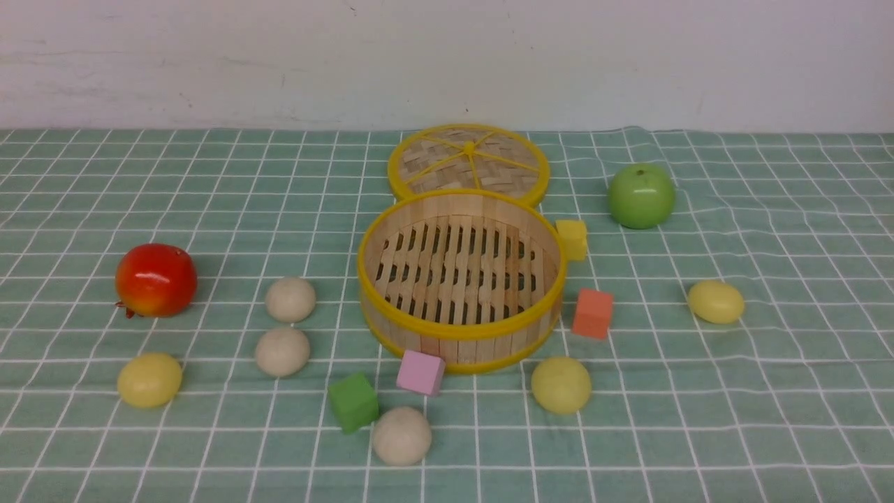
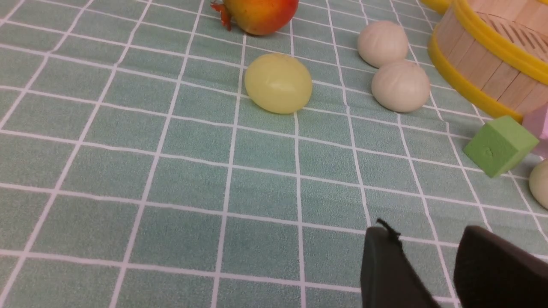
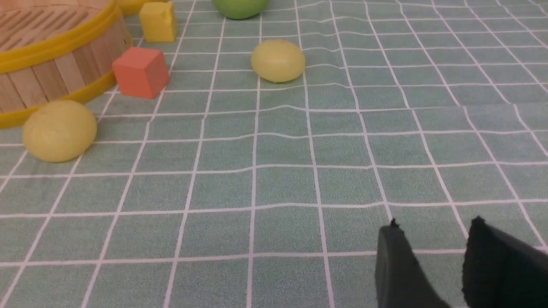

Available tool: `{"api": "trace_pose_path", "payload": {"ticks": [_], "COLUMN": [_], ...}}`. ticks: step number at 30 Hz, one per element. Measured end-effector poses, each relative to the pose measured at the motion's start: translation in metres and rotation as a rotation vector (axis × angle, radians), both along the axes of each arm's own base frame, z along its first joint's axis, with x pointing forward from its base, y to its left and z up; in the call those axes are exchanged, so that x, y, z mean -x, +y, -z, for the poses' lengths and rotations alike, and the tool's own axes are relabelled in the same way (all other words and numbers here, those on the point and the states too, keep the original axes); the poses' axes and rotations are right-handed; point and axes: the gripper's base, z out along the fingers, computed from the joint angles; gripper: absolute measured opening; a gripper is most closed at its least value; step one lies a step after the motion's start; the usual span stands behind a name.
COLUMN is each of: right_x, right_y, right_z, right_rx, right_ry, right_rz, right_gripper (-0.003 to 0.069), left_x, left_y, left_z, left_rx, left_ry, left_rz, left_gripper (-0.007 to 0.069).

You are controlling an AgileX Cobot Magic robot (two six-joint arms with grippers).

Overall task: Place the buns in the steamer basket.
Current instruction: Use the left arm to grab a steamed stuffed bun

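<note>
Treat each bun as light, smooth and rounded: likely to roll on the cloth and to slip out of an off-centre pinch. Straddle the widest part from above and close gently across the middle. Cannot tell hardness from here, so allow for a soft body.

Find all six on the worktop (image 1: 84, 209), none yet in the steamer basket (image 1: 461, 335). Left of the basket: far beige bun (image 1: 290, 299), near beige bun (image 1: 282, 351) just in front of it, left yellow bun (image 1: 149, 379) further out, in front of the red fruit (image 1: 156, 279). In front of the basket: front beige bun (image 1: 401, 435) just beside the green cube (image 1: 353, 401), front yellow bun (image 1: 561, 384) close to the basket wall. Well out to the right: right yellow bun (image 1: 716, 301).

Note the basket upright, empty and open-topped, with the lid (image 1: 468, 157) lying flat directly behind it. Steer clear of the pink cube (image 1: 420, 372) at the front wall and of the orange cube (image 1: 593, 314) and yellow cube (image 1: 572, 239) on the right side. Leave the green apple (image 1: 641, 195) alone.

Read the left jaws as parted and empty, low over bare cloth, short of the left yellow bun. Read the right jaws likewise: parted, nothing between them, over bare cloth, with front yellow bun and right yellow bun ahead.
</note>
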Motion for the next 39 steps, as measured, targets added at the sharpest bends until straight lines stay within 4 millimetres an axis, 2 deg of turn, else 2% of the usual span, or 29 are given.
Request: {"api": "trace_pose_path", "payload": {"ticks": [3, 4, 7, 10, 13, 15, 19, 20, 21, 23, 24, 25, 26, 28, 31, 32, 36, 37, 39], "right_x": [0.0, 0.0, 0.0, 0.0, 0.0, 0.0, 0.0, 0.0, 0.0, 0.0, 0.0, 0.0, 0.0, 0.0, 0.0, 0.0, 0.0, 0.0, 0.0], "right_y": [0.0, 0.0, 0.0, 0.0, 0.0, 0.0, 0.0, 0.0, 0.0, 0.0, 0.0, 0.0, 0.0, 0.0, 0.0, 0.0, 0.0, 0.0, 0.0], "right_z": [0.0, 0.0, 0.0, 0.0, 0.0, 0.0, 0.0, 0.0, 0.0, 0.0, 0.0, 0.0, 0.0, 0.0, 0.0, 0.0, 0.0, 0.0, 0.0], "right_rx": [0.001, 0.001, 0.001, 0.001, 0.001, 0.001, 0.001, 0.001, 0.001, 0.001, 0.001, 0.001, 0.001, 0.001, 0.001, 0.001, 0.001, 0.001, 0.001], "right_ry": [0.0, 0.0, 0.0, 0.0, 0.0, 0.0, 0.0, 0.0, 0.0, 0.0, 0.0, 0.0, 0.0, 0.0, 0.0, 0.0, 0.0, 0.0, 0.0], "right_rz": [0.0, 0.0, 0.0, 0.0, 0.0, 0.0, 0.0, 0.0, 0.0, 0.0, 0.0, 0.0, 0.0, 0.0, 0.0, 0.0, 0.0, 0.0, 0.0], "right_gripper": [0.024, 0.024, 0.024, 0.024, 0.024, 0.024, 0.024, 0.024, 0.024, 0.024, 0.024, 0.024, 0.024, 0.024, 0.024, 0.024, 0.024, 0.024, 0.024], "left_x": [-0.001, -0.002, -0.003, -0.004, -0.004, -0.003, 0.009, 0.009, 0.009, 0.003, -0.005, -0.006, -0.014, -0.04, -0.076, -0.078, -0.137, -0.142, -0.175], "left_y": [-0.003, -0.004, -0.005, -0.003, 0.002, 0.0, -0.01, -0.01, -0.014, -0.017, -0.02, -0.02, -0.022, -0.024, -0.022, -0.022, -0.018, -0.018, -0.016], "left_z": [-0.006, -0.01, -0.018, -0.025, -0.032, -0.039, -0.087, -0.09, -0.105, -0.125, -0.13, -0.135, -0.136, -0.143, -0.139, -0.139, -0.13, -0.127, -0.12], "left_rx": [0.169, 0.32, 0.603, 0.771, 0.842, 0.834, 0.572, 0.561, 0.435, 0.323, 0.278, 0.266, 0.238, 0.162, 0.095, 0.09, 0.022, 0.021, -0.014], "left_ry": [-0.048, -0.081, -0.134, -0.197, -0.275, -0.273, -0.274, -0.27, -0.207, -0.106, 0.007, 0.015, 0.124, 0.369, 0.594, 0.604, 0.763, 0.778, 0.815], "left_rz": [-0.019, -0.039, -0.074, -0.105, -0.135, -0.113, 0.033, 0.04, 0.083, 0.124, 0.146, 0.149, 0.165, 0.191, 0.187, 0.185, 0.159, 0.157, 0.143], "left_gripper": [0.0238, 0.0238, 0.0238, 0.0238, 0.0232, 0.0203, 0.006, 0.006, 0.0002, -0.0014, -0.0014, -0.0014, -0.0014, -0.0014, -0.0014, -0.0014, -0.0014, -0.0014, -0.0014]}}
